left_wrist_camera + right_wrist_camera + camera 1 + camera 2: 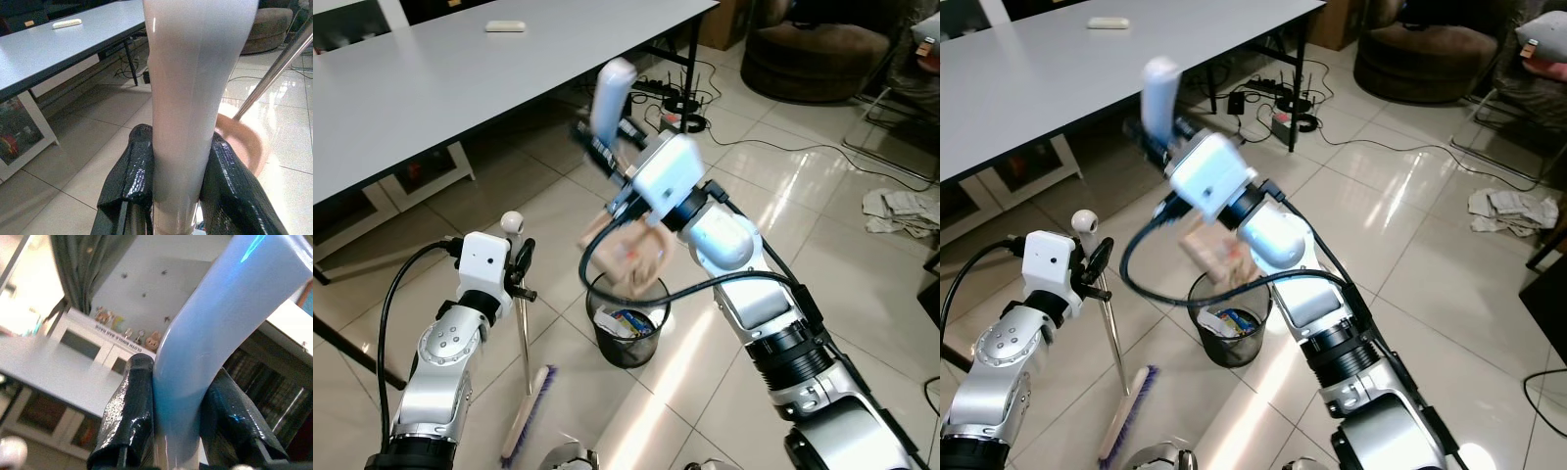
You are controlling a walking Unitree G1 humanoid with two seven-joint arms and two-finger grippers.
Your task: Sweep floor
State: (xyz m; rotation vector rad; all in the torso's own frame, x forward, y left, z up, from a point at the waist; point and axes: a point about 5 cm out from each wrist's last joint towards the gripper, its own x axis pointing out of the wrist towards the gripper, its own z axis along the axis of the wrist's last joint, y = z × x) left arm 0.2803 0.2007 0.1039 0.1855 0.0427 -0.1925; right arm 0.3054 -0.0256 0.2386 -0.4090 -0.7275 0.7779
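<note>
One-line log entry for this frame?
left end effector: shut on broom handle | right end effector: shut on dustpan handle | dustpan: tipped over bin | broom head: on floor

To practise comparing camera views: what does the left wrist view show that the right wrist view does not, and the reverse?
Left wrist view: the left tool looks down toward the tiled floor, with a steel rod slanting beside the white handle it grips.

Right wrist view: the right tool looks upward, past a bluish handle, to a grey curtain and a white cabinet.

Both: two black fingers clamped on a pale handle that runs up the middle of the picture.
</note>
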